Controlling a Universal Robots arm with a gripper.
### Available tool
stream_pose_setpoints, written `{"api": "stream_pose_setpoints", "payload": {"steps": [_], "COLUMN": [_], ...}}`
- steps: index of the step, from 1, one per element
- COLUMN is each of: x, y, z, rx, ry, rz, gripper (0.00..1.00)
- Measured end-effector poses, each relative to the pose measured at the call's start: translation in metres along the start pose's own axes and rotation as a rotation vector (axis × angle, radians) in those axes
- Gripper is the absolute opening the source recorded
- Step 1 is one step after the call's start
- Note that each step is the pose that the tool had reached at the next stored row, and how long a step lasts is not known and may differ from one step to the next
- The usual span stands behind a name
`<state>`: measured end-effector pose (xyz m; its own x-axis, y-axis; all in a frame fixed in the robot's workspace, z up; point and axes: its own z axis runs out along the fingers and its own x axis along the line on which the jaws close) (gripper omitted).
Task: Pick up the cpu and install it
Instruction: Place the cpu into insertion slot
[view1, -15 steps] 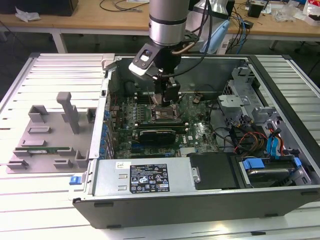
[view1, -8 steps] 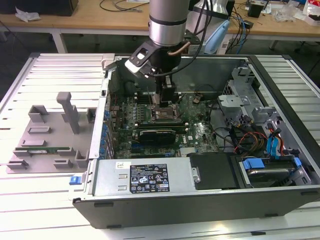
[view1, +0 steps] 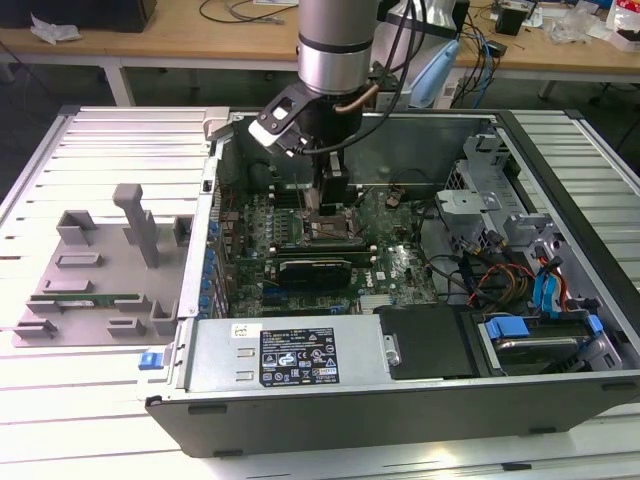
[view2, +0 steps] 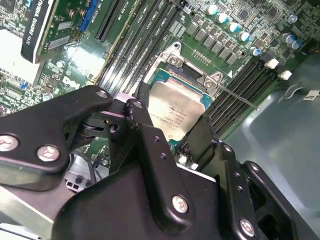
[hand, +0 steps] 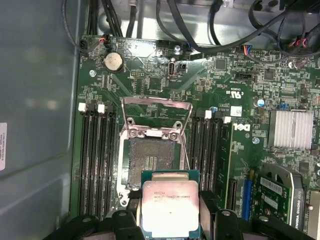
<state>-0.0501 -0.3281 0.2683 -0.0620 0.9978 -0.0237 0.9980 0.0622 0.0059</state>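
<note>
The cpu (hand: 170, 205), a silvery square chip with a thin green rim, sits between my gripper's (hand: 170, 217) two black fingers, which are shut on its edges. The second wrist view shows the cpu (view2: 175, 112) over the motherboard's socket frame. In the first wrist view the open socket (hand: 150, 160) shows dark and bare just beyond the chip, its metal load plate (hand: 157, 105) flipped up. In the exterior view my gripper (view1: 333, 205) hangs low inside the open computer case (view1: 400, 400), right above the socket (view1: 330, 230).
Black memory slots (hand: 95, 160) flank the socket on both sides. A black graphics card (view1: 315, 270) lies just in front of it. Cables and a drive cage (view1: 520, 260) fill the case's right side. A grey fixture tray (view1: 100, 270) with a green memory stick sits outside the case.
</note>
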Motion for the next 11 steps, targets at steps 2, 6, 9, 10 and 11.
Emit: {"api": "stream_pose_setpoints", "payload": {"steps": [2,6,9,10,11], "x": [0.0000,0.0002,0.0004,0.0003,0.0003], "y": [0.0000,-0.0001,0.0000,-0.0001,-0.0001], "z": [0.0048,0.0151,0.0196,0.0195,0.0196], "rx": [-0.0049,-0.0118,-0.0148,-0.0147,-0.0146], "ry": [-0.0003,-0.0018,-0.0024,-0.0034,-0.0037], "rz": [0.002,0.004,0.004,0.004,0.004], "gripper": [0.55,0.55,0.55,0.55,0.55]}}
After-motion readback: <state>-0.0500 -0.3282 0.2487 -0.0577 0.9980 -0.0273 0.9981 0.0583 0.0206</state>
